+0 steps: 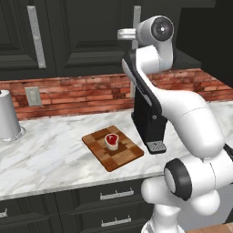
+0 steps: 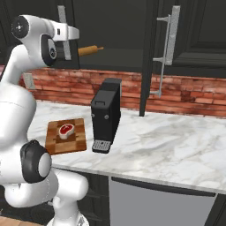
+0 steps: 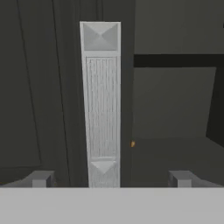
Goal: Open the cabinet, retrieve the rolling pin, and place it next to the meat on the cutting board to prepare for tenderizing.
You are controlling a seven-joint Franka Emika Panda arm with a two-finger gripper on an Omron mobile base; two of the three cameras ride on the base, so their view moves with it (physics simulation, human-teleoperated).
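The near-black cabinet (image 1: 86, 32) hangs above the counter. In the right base view one of its doors (image 2: 149, 57) stands swung out, and the tan rolling pin (image 2: 90, 50) lies on the shelf inside. My gripper (image 3: 110, 178) is open and holds nothing. Its fingertips (image 3: 41, 178) stand either side of the other door's long silver handle (image 3: 101, 100), a little short of it. The checkered cutting board (image 1: 113, 148) lies on the marble counter below, with the small red meat (image 1: 111, 140) on its middle. Board (image 2: 66, 136) and meat (image 2: 66, 130) also lie left of centre in the right base view.
A black coffee machine (image 1: 148, 123) stands on the counter just right of the board, under my arm. A paper towel roll (image 1: 8, 116) stands at the far left. A brick backsplash (image 1: 82, 95) runs behind, with drawers (image 1: 113, 195) below the counter edge.
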